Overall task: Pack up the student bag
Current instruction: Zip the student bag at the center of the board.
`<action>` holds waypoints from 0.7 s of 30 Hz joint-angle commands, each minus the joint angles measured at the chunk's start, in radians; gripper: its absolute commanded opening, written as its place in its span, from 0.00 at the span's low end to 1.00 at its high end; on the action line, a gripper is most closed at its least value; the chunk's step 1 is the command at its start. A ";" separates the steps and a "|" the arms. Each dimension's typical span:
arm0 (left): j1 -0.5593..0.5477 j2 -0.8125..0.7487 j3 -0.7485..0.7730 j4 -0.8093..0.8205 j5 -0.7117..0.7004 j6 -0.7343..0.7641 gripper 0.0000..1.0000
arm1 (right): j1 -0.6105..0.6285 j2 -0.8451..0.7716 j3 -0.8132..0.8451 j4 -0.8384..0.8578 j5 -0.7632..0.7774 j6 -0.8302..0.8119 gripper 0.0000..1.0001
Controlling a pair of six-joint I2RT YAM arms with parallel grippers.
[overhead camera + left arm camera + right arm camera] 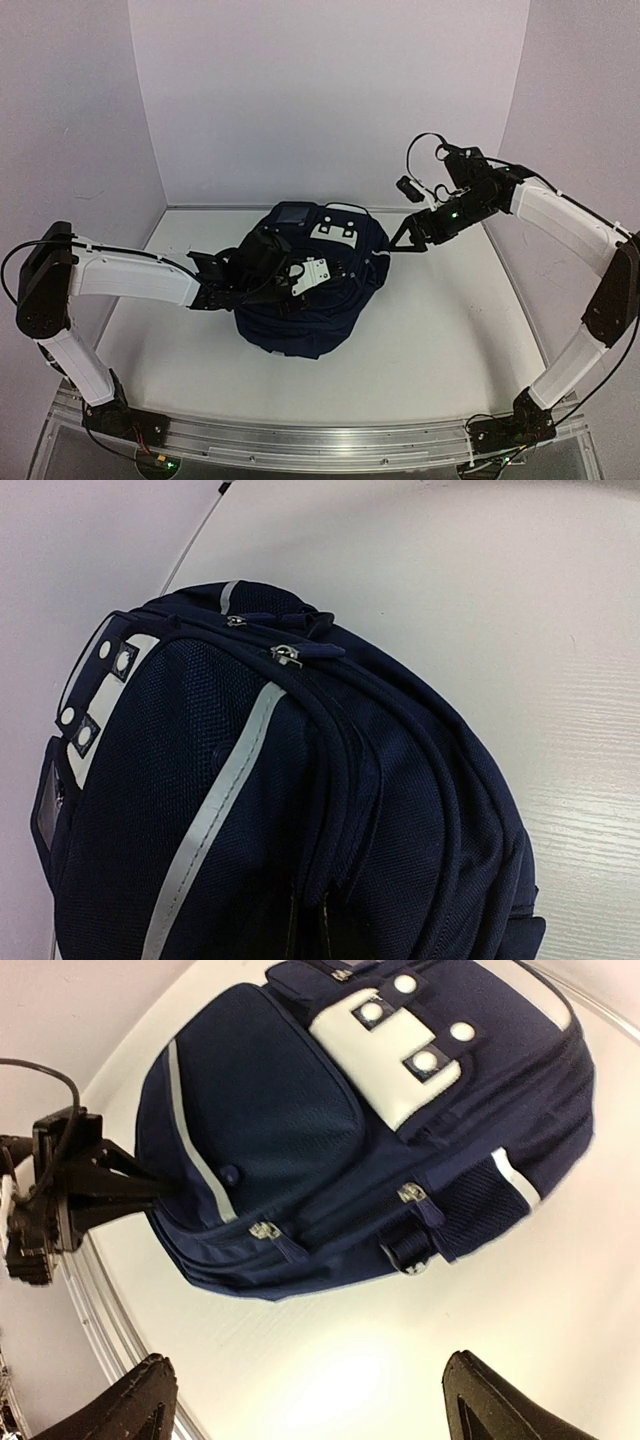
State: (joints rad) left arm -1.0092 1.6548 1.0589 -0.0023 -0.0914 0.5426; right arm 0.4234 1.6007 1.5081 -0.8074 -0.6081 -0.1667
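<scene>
I see a white bench boxed in by pale walls. The large dark navy fabric student bag lies front-up at the bench's middle. My left gripper touches the bag's front, but I cannot tell whether it is clenched. My right gripper hangs released, fingers spread, just beside the bag's far right edge.

No legible text or labels anywhere.
</scene>
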 commanded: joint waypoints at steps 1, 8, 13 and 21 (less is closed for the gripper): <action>-0.006 -0.068 -0.063 -0.017 -0.034 -0.087 0.00 | -0.065 -0.046 0.021 -0.137 0.069 -0.027 0.95; -0.005 -0.081 -0.055 -0.091 -0.076 -0.206 0.04 | -0.153 -0.021 -0.039 -0.132 0.110 -0.018 0.97; -0.001 -0.105 -0.025 -0.089 -0.157 -0.447 0.61 | -0.161 0.044 -0.048 -0.063 0.057 0.019 0.98; 0.237 -0.263 -0.012 -0.148 -0.076 -0.839 1.00 | -0.145 0.127 -0.147 0.296 -0.043 0.283 0.98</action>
State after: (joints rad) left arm -0.9358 1.5153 1.0134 -0.1310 -0.1905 -0.0239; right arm 0.2629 1.6848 1.3942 -0.7342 -0.5869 -0.0499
